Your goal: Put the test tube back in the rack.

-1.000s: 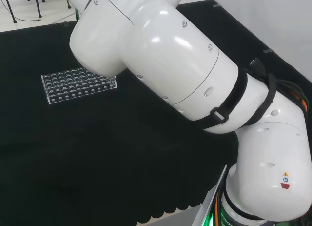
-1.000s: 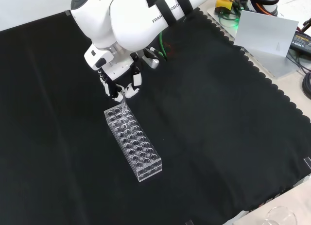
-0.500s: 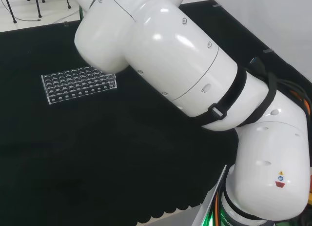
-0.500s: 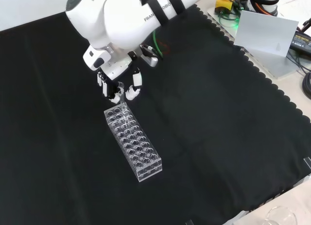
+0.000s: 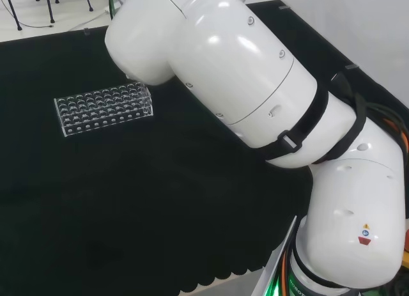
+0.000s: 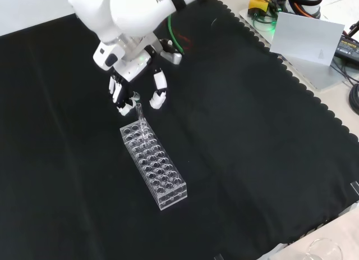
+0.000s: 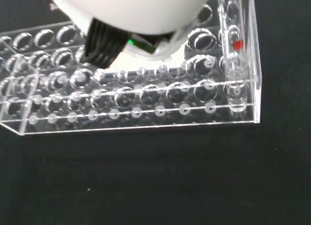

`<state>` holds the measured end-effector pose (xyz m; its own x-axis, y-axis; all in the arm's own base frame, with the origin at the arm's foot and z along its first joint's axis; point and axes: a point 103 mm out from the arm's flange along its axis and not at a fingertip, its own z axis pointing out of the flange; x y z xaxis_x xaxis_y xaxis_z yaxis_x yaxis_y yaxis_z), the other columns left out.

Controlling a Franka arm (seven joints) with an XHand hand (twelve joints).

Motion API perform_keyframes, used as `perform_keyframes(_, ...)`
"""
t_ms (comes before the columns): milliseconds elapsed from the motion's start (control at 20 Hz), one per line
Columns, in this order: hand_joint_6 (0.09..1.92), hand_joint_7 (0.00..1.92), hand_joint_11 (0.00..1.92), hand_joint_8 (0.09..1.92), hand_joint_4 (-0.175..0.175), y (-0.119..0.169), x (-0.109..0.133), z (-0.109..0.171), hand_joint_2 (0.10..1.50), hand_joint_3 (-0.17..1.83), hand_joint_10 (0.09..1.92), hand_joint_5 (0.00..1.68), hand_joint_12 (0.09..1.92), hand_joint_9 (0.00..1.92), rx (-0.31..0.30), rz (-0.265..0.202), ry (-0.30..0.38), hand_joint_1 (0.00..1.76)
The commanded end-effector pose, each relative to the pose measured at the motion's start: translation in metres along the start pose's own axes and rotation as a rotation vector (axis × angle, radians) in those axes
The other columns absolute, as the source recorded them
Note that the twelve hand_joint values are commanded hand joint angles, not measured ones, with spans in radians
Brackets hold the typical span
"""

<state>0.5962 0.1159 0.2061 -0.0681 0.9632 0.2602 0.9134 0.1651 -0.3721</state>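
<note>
A clear plastic rack (image 6: 157,169) with several rows of holes lies on the black cloth; it also appears in the head view (image 5: 102,109). A clear test tube (image 6: 139,115) stands upright in a hole at the rack's far end in the front view. In the wrist view the test tube (image 7: 235,64), with a small red mark, sits in a corner hole of the rack (image 7: 146,113). The hand (image 6: 133,72) hovers just above and beyond that end, open, its fingers (image 6: 159,96) spread and apart from the tube. A blurred white part of the hand (image 7: 136,11) shows close up in the wrist view.
The arm's big white links (image 5: 243,78) cover the right of the head view. A grey plate (image 6: 305,38) and cables lie past the cloth's scalloped edge at the front view's top right. A clear glass vessel (image 6: 324,250) stands at its bottom right corner.
The hand let go of the test tube, which now stands in the rack's end hole. The hand rose and drew back from the rack with its fingers spread.
</note>
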Motion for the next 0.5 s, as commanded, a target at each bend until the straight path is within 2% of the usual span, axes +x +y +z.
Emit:
perform_keyframes(50, 0.86, 0.81, 0.63, 0.94, -0.094, -0.046, 0.009, -0.053, 0.46, 0.69, 0.94, 0.5, 1.44, 1.07, -0.089, -0.085, 0.115, 1.09)
perform_keyframes(500, 0.83, 0.74, 0.55, 0.96, -0.098, -0.097, 0.003, -0.145, 0.51, 0.69, 0.93, 0.5, 1.47, 0.95, -0.227, -0.121, 0.209, 1.01)
